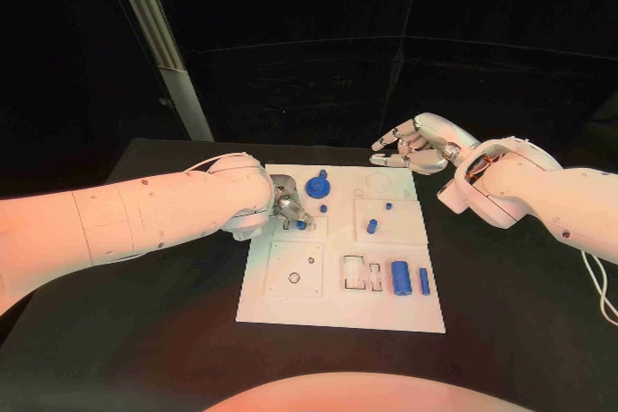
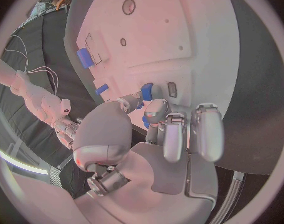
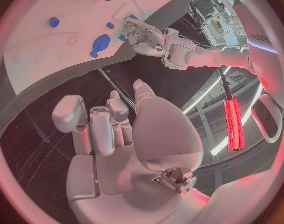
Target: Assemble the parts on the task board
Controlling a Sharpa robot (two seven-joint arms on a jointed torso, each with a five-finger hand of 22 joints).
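— What do the arms look like?
— Both are bulky, smooth white shells. The left arm (image 1: 142, 217), at the left of the head frame, shows small dark screw dots along its casing; the right arm (image 1: 541, 193), at the right, has a white cable hanging near the frame's right edge.
— And the hands?
— The left hand (image 1: 286, 206) and right hand (image 1: 414, 147) are silver, with rounded, padded segments.
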